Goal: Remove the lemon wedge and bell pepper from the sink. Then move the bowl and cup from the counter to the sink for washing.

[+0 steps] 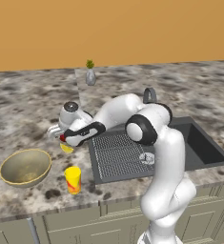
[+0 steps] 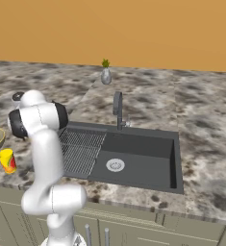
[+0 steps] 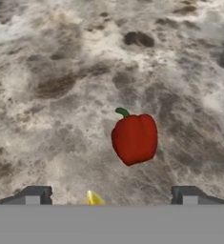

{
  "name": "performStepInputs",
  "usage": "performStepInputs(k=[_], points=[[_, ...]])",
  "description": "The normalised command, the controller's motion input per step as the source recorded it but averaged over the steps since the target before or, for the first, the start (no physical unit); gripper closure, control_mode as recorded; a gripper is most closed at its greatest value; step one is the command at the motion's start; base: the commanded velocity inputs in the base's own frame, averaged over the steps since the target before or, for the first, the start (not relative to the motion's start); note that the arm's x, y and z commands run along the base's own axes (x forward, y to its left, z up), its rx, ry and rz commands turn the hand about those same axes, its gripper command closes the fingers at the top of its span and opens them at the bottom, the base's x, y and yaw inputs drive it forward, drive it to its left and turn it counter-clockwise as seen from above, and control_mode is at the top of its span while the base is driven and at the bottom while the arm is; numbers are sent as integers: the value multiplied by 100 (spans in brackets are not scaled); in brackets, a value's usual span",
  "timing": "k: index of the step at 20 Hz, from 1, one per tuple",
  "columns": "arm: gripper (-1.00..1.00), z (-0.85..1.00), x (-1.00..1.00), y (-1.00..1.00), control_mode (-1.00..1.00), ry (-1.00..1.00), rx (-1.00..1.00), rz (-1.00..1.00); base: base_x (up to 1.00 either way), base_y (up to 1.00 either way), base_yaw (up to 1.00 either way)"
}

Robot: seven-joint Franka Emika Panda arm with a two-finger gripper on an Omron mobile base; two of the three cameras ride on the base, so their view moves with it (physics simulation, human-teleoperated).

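Your gripper [image 3: 111, 195] is hovering wide open and empty over the counter [image 3: 46, 71], left of the sink [image 2: 138, 158].

The bell pepper [image 3: 134, 138] is lying on the counter just ahead of your fingertips [image 3: 35, 194], with the lemon wedge [image 1: 66, 148] close beside it, so the sink's basin is looking clear and the first half seems done. You are still facing the second half: the bowl [image 1: 25, 167] and the cup [image 1: 73, 179] are sitting on the counter left of the drainboard, untouched.
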Motion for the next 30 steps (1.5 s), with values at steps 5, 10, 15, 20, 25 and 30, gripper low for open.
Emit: performStepInputs(k=[5,10,15,20,25,30], points=[[-100,27,-28,-16,-100,0,0,-8,0,0,0],[-100,24,-26,-14,-100,0,1,-8,0,0,0],[-100,25,-24,-13,-100,0,0,-7,0,0,0],[-100,28,-24,-13,-100,1,2,-5,0,0,0],[-100,28,-25,-11,-100,6,5,-2,0,0,0],[-100,24,-27,-6,-100,9,8,-1,0,0,0]])
